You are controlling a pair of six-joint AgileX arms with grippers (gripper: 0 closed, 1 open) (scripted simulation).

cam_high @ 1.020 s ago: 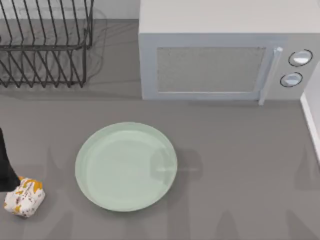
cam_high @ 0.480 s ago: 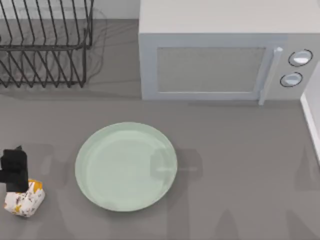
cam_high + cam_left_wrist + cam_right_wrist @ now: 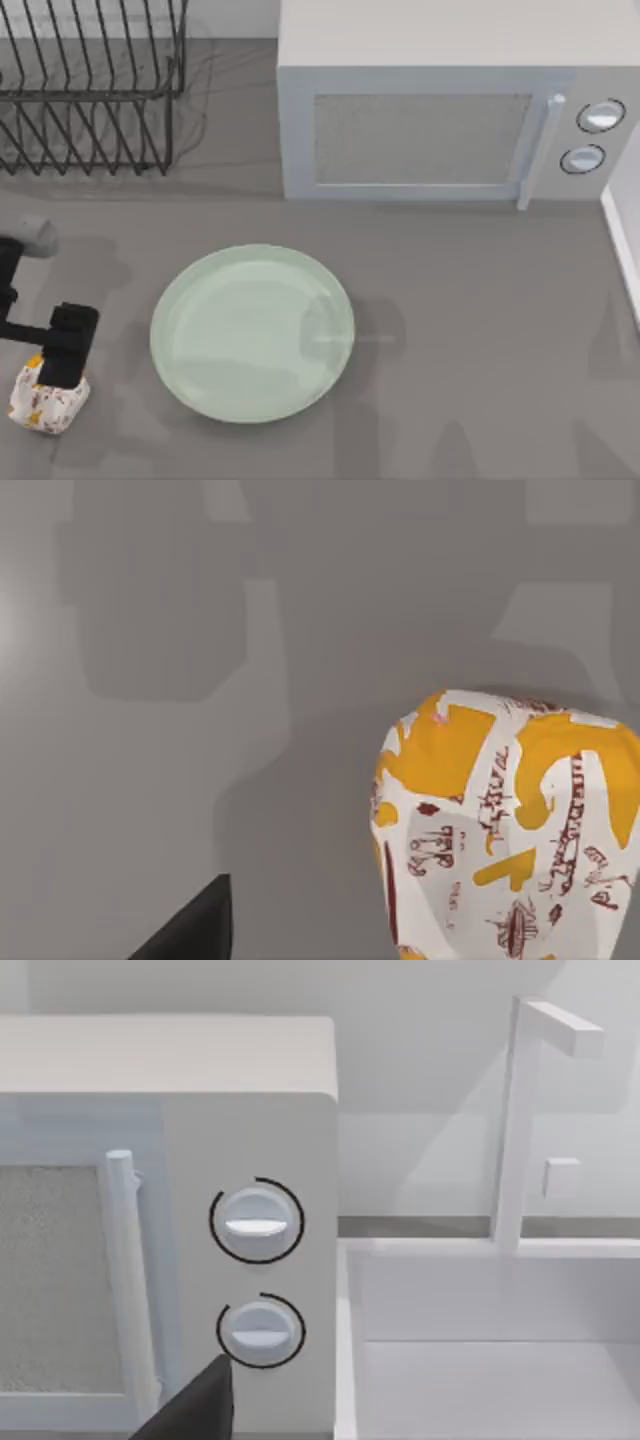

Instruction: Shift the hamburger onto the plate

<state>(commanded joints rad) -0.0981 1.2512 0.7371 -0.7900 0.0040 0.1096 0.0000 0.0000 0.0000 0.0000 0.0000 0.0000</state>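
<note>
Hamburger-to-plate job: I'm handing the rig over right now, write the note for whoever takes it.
Left gripper: above the hamburger near the table's left edge, overlapping its upper part in the top view; no grasp can be confirmed.
Right arm: parked, its wrist camera facing the microwave.
Hamburger: on the table, left of the plate, apart from it.
Plate: mid-table, in front of the microwave, nothing on it.
Done: left arm positioned over the hamburger.
Left: grip it, lift, carry it right, set it on the plate, release.

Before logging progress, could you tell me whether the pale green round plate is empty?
Empty: the plate shows bare; the wrapped hamburger sits on the table beside it.
</note>
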